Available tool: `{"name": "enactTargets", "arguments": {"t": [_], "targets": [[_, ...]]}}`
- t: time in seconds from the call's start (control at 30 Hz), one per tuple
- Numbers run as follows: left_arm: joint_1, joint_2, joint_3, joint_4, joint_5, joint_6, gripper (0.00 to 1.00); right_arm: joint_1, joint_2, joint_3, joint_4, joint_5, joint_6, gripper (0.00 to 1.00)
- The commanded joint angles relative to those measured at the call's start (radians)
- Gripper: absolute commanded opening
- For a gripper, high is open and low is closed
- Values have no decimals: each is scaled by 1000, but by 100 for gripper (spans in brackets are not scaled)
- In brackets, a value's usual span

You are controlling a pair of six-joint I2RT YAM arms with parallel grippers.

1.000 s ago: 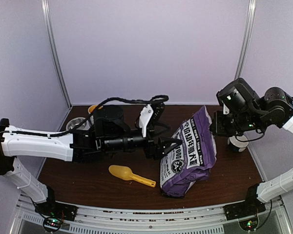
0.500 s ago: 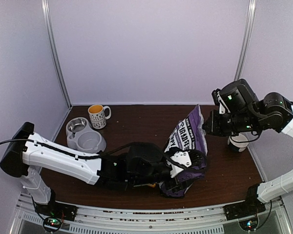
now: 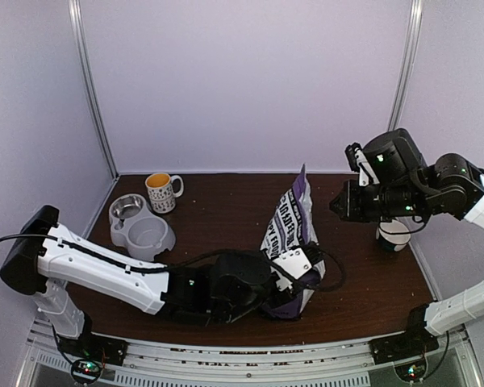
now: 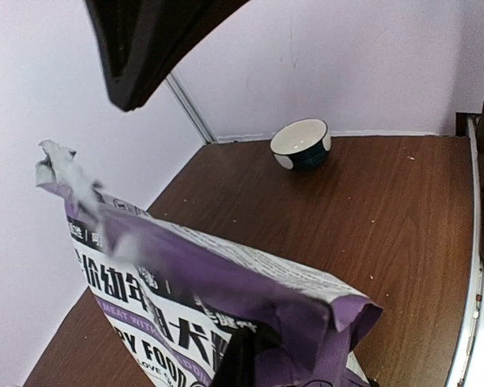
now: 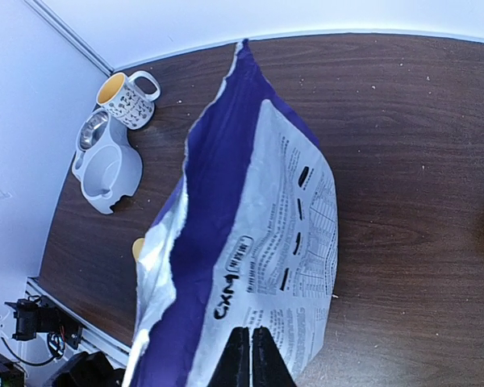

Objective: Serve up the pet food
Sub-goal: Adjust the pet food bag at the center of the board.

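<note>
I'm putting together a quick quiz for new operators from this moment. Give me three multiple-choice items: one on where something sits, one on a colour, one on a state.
1. Where is the mug?
A. Back left, next to the grey double bowl
B. At the front right edge
C. Dead centre

2. What colours is the puppy food bag?
A. Green and yellow
B. Red and black
C. Purple and white

3. How is the puppy food bag placed?
A. Lying flat
B. Standing on end
C. Hanging in the air

Answers:
1 A: the top view shows the mug by the grey double bowl near the back left corner.
2 C: both wrist views show purple foil with white printed panels.
3 B: in the top view it stands on its base with its top edge up.
</note>
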Motion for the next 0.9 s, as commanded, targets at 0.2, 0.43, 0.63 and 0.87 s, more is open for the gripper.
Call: {"name": "enactTargets", "arguments": {"t": [0.2,0.43,0.63,0.87], "targets": [[15,-260,-209,79,53,-126,0,-8,-122,-162,378,-200,-92,49],[16,-368,-303,76,117,-171,0,-13,-180,-248,511,-237,-143,67],[16,-412,-296,-53,191,-218,0,-20,-112,-181,472,-149,-149,69],[16,-403,-235,-128,237,-310,27,-20,28,-65,438,-118,-143,66]]}}
